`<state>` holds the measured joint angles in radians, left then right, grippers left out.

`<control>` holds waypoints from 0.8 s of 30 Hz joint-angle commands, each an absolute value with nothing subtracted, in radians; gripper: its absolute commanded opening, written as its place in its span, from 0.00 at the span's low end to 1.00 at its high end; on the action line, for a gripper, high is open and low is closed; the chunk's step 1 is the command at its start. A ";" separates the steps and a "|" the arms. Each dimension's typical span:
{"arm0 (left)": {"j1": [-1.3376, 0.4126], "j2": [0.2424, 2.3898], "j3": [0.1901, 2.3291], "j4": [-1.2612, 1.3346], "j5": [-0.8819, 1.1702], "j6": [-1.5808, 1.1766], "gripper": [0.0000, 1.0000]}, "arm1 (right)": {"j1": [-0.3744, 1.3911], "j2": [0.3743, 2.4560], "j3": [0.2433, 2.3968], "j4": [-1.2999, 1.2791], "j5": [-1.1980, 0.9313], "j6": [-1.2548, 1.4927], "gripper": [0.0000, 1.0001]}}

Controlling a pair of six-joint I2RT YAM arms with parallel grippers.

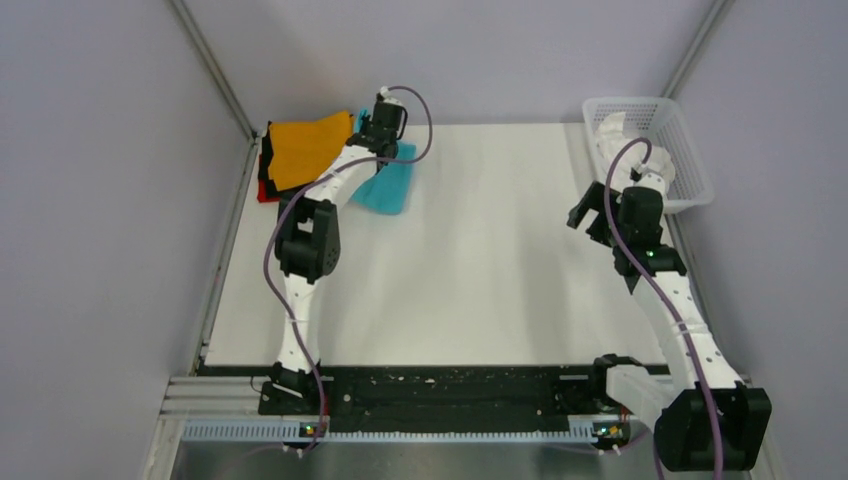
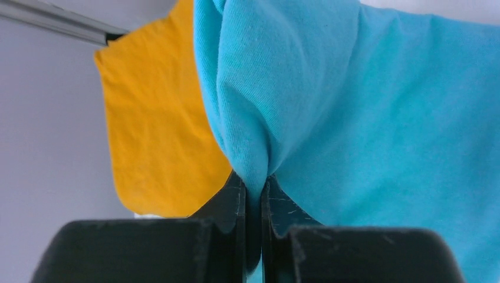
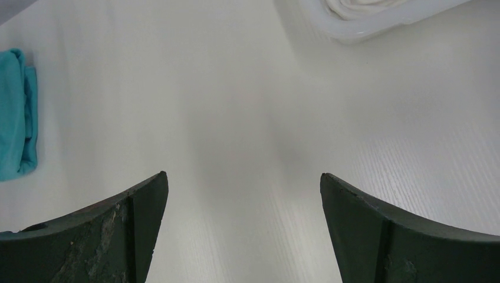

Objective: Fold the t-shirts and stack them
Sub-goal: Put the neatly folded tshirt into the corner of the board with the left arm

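The folded teal t-shirt (image 1: 390,185) hangs from my left gripper (image 1: 378,128) at the table's far left; in the left wrist view the jaws (image 2: 253,183) are shut on a pinch of its cloth (image 2: 365,118). Just left of it lies a stack with the orange t-shirt (image 1: 305,148) on top, and black and red edges (image 1: 265,185) showing beneath. The orange shirt also shows in the left wrist view (image 2: 153,130). My right gripper (image 1: 596,213) is open and empty above bare table at the right (image 3: 243,183). White cloth (image 1: 615,135) lies in the basket.
A white lattice basket (image 1: 680,150) stands at the far right corner; its rim shows in the right wrist view (image 3: 354,26). The teal shirt shows at that view's left edge (image 3: 15,118). Grey walls and metal rails enclose the table.
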<state>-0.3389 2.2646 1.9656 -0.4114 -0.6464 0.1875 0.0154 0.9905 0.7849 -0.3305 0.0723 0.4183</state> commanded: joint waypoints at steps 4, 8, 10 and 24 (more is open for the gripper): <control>-0.311 2.196 2.110 -0.351 -0.665 0.284 0.00 | 0.015 1.000 0.798 -0.316 0.121 0.400 0.99; -0.301 2.179 2.154 -0.373 -0.632 0.274 0.00 | 0.015 1.004 0.799 -0.315 0.127 0.394 0.99; -0.295 2.170 2.175 -0.387 -0.610 0.260 0.00 | 0.015 1.004 0.798 -0.316 0.131 0.394 0.99; -0.250 2.120 2.283 -0.416 -0.514 0.187 0.00 | 0.015 1.010 0.794 -0.316 0.152 0.397 0.99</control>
<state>-0.2729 2.2375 2.2238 -0.4461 -0.5564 0.2260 0.0154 1.0039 0.7849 -0.3309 0.1307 0.4107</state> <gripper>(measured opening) 0.081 0.985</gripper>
